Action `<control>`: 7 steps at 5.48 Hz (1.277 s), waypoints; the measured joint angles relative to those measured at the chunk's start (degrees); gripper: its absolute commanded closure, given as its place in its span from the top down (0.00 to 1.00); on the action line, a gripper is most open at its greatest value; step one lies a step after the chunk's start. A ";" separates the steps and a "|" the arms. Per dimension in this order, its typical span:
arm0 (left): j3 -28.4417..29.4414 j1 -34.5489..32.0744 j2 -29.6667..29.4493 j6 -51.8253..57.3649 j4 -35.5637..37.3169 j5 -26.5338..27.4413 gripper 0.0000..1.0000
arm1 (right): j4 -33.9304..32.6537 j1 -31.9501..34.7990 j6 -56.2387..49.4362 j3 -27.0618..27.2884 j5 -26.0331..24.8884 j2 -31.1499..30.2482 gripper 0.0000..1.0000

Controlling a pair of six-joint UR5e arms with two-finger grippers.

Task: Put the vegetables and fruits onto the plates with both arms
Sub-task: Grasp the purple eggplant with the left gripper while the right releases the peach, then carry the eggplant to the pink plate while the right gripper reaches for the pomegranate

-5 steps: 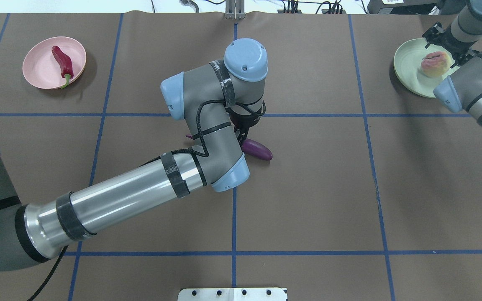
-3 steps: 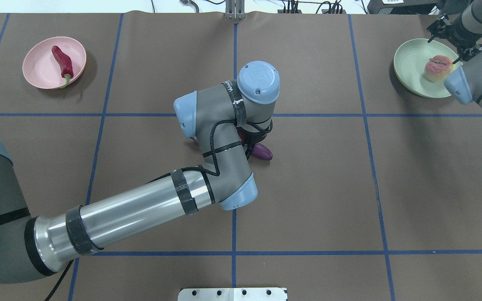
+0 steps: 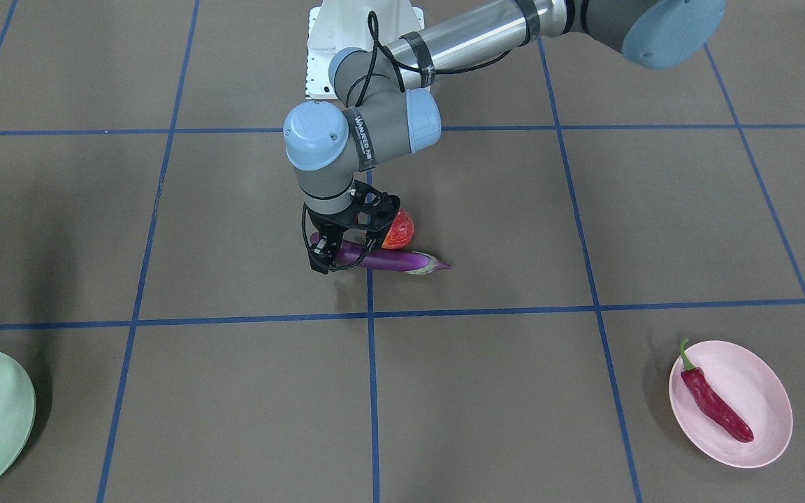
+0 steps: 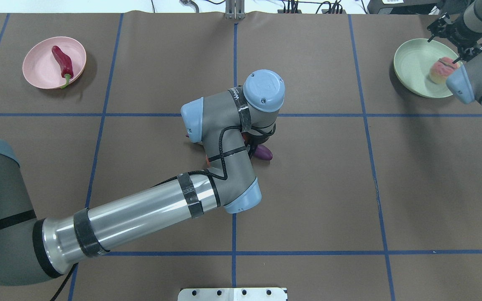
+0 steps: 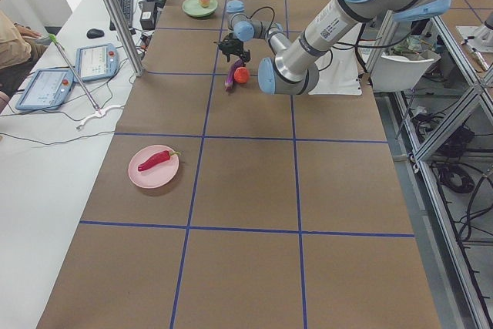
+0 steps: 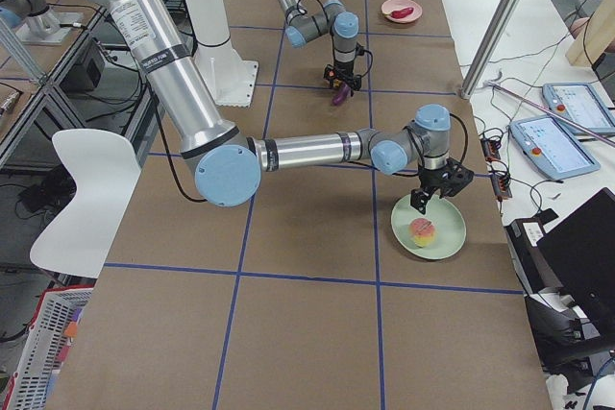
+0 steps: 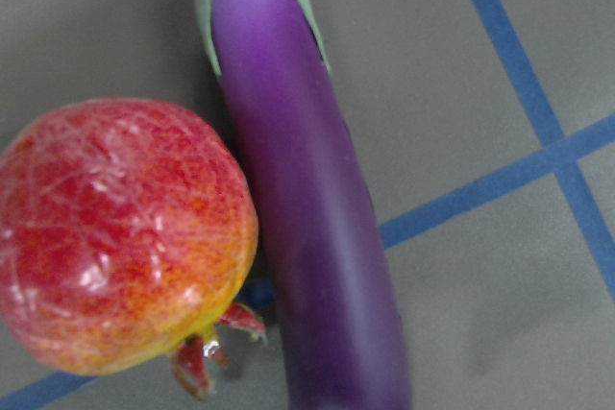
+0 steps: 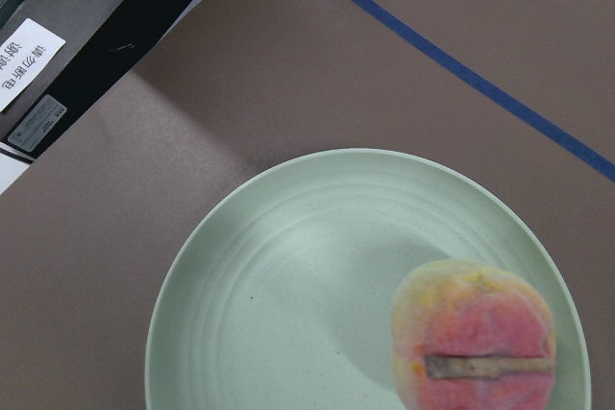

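The purple eggplant lies mid-table with the bumpy red-orange fruit touching its side; the left wrist view shows both close up, the eggplant and the fruit. My left gripper is open, low over the eggplant's blunt end, its fingers on either side. From overhead the wrist hides all but the eggplant's tip. The peach sits on the mint green plate. My right gripper is open and empty above the plate's far rim. The red chili lies on the pink plate.
The brown table cover carries a blue tape grid. The white base block sits at the near edge. Cables and a metal post line the far edge. An operator's desk with tablets stands beyond the table's far side.
My right gripper stayed open and rose a little; the peach shifted slightly on the mint plate. My left wrist moved right and nearer, covering more of the eggplant.
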 measured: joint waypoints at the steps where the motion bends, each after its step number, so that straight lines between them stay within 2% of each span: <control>1: 0.85 -0.02 -0.04 0.14 -0.97 0.18 0.43 | 0.02 0.05 0.00 0.03 0.12 -0.07 1.00; 2: 1.45 -0.08 -0.10 0.10 -1.43 0.25 0.00 | 0.04 0.07 0.02 0.26 0.74 -0.15 1.00; 5: 0.71 -3.44 -2.12 0.99 -1.86 -0.13 0.00 | -0.36 0.68 2.36 5.59 9.60 -0.17 1.00; 7: -1.46 -9.23 -2.68 6.88 -1.23 -3.08 0.00 | -0.03 -3.95 12.40 12.72 12.68 -0.34 1.00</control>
